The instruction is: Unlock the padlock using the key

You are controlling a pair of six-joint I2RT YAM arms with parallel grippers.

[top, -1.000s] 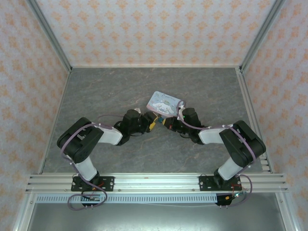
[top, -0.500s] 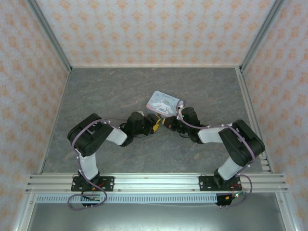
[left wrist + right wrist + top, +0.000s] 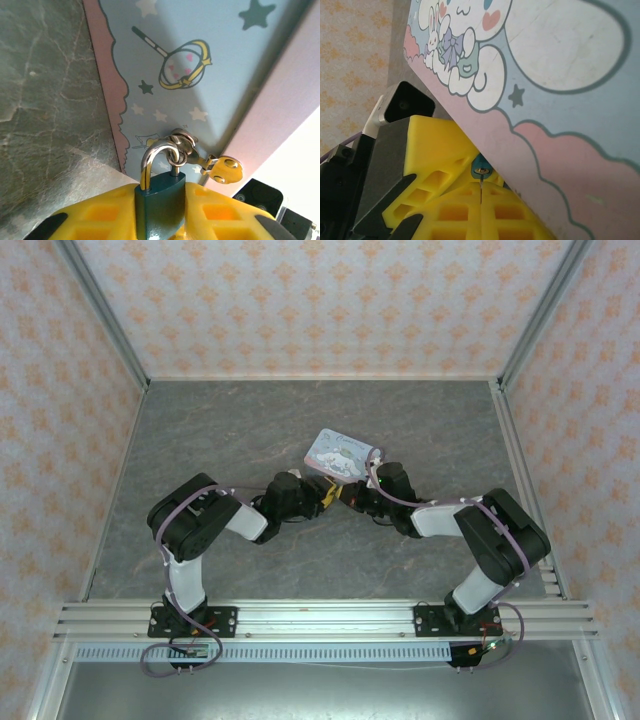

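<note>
Left wrist view first. My left fingers point(image 3: 100, 215) run yellow along the bottom edge, cut off by the frame, and they're clamped on the padlock point(image 3: 160, 205). Its teal body is wedged in the gap between them at lower centre, touching both sides. Only the upper part of that body shows; its underside is out of frame. The shackle point(image 3: 156, 159) arcs up out of it, both legs running down into the body. It threads a small metal ring point(image 3: 181, 142) on the edge of the tin point(image 3: 215, 65), whose pale-blue lid takes the upper right. Just right of the ring sits a gold tab point(image 3: 224, 170); I can't tell what it is.

Over to the right wrist view. My right fingers point(image 3: 455, 215) are pressed together at bottom centre. A thin metal sliver, the key point(image 3: 481, 189) seen edge-on, stands up out of the seam between them. Its tip reaches the keyhole in the padlock's underside, a small teal patch just above. Whether it has gone in, I can't make out. Most of the padlock is hidden here behind the left arm's yellow finger and the tin's pink rim.

From the top view, both arms meet at centre frame, at the lower edge of the tin on the grey table point(image 3: 200, 430). Padlock and key are too small to pick out there.
</note>
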